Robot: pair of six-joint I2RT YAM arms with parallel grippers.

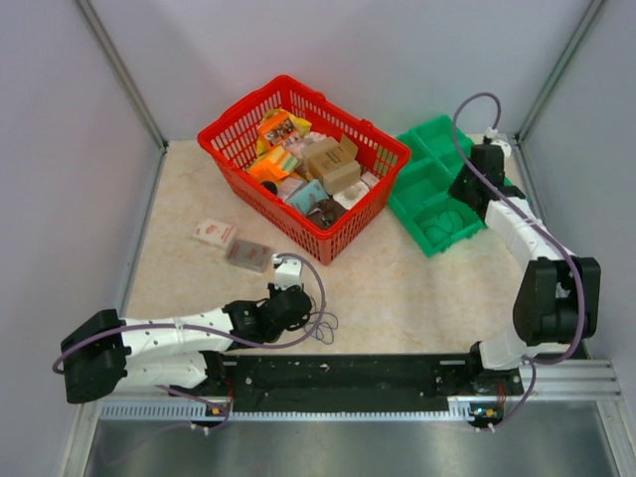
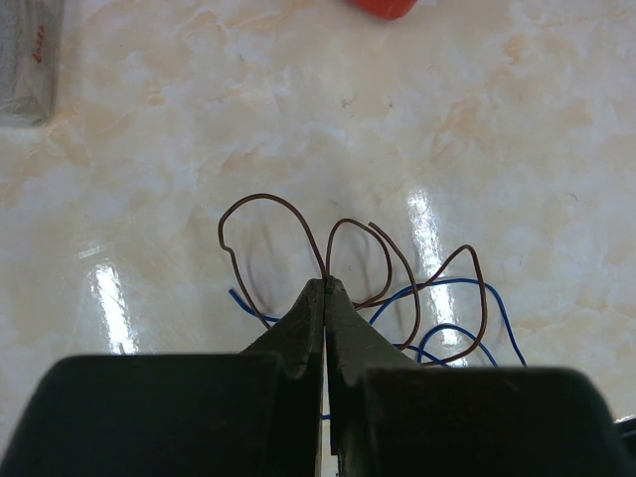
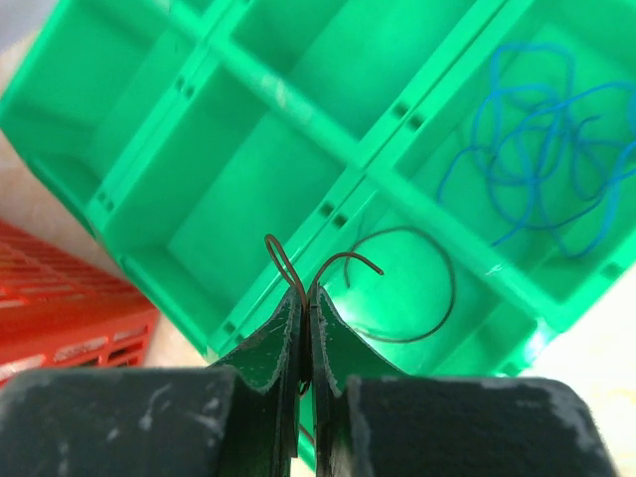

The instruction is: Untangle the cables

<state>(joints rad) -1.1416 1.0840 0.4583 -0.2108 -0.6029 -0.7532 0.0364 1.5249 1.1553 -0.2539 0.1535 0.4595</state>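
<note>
The cables [image 1: 324, 324] lie as a small tangle on the table by my left gripper [image 1: 298, 304]. In the left wrist view my left gripper [image 2: 326, 284] is shut on a thin brown wire [image 2: 260, 197] that loops up from the fingertips. A blue wire [image 2: 467, 283] lies crossed under it. My right gripper [image 3: 306, 294] is shut on another brown wire [image 3: 279, 254] above the green tray [image 3: 298, 109]. A dark wire loop [image 3: 449, 288] lies in the compartment below. Several blue wires [image 3: 537, 149] lie in the neighbouring compartment.
A red basket [image 1: 231, 134] full of small boxes stands at the back centre, next to the green tray [image 1: 402, 204]. Two flat packets [image 1: 214, 233] [image 1: 248, 255] lie on the table in front of the basket, left of centre.
</note>
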